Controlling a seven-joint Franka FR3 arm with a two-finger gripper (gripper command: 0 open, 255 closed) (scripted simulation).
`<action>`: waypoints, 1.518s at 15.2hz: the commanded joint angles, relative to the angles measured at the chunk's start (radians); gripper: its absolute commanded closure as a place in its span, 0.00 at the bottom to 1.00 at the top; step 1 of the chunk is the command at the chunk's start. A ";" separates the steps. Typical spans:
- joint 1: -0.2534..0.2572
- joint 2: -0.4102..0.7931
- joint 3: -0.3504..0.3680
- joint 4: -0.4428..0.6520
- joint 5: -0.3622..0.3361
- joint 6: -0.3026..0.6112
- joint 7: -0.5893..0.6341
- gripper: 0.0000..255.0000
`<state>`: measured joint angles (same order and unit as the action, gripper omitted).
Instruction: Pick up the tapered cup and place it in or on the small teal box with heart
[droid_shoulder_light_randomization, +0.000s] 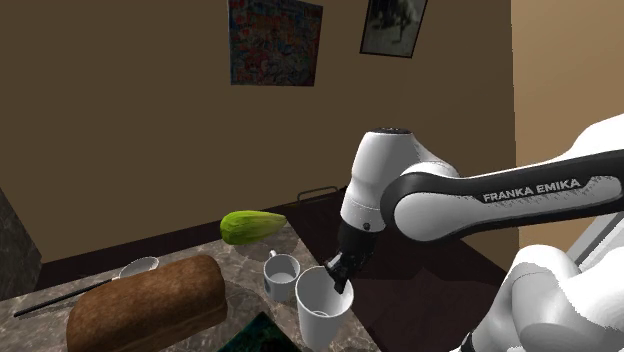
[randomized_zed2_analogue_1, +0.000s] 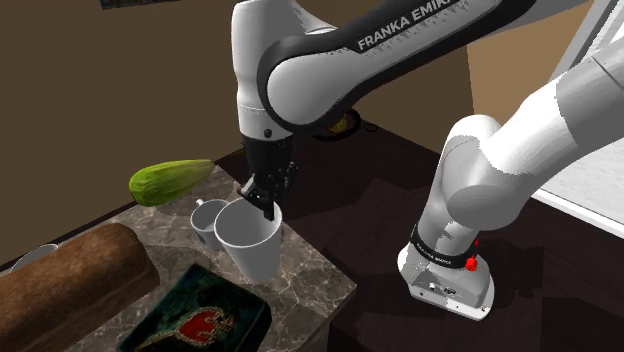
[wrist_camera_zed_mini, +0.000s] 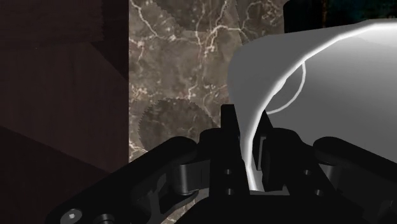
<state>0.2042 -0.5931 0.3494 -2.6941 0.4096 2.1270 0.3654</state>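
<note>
Hand (randomized_zed2_analogue_1: 265, 204) is nearly shut, pinching cup (randomized_zed2_analogue_1: 250, 245) by rim wall: one finger inside, one outside. Cup is just beside mug (randomized_zed2_analogue_1: 205, 222), near box (randomized_zed2_analogue_1: 165, 315). Risk: thin rim grip, so cup may pivot/slip w/ fast moves or clip mug.

claw (wrist_camera_zed_mini: 247, 130) pinches wall of white cup (wrist_camera_zed_mini: 331, 83) | marble tabletop (wrist_camera_zed_mini: 178, 57) below | dark floor (wrist_camera_zed_mini: 57, 114) beside

One cup (droid_shoulder_light_randomization: 318, 315), one mug (droid_shoulder_light_randomization: 282, 278), one loaf (droid_shoulder_light_randomization: 150, 302), one box (randomized_zed2_analogue_1: 172, 302).
</note>
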 joint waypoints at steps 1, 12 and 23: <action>-0.002 -0.012 -0.006 0.018 -0.007 -0.030 0.004 1.00; -0.012 -0.065 -0.038 0.131 -0.042 -0.194 0.031 1.00; -0.008 -0.018 -0.002 0.304 -0.048 -0.302 0.117 1.00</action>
<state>0.1944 -0.6417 0.3273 -2.4253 0.3584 1.8236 0.4576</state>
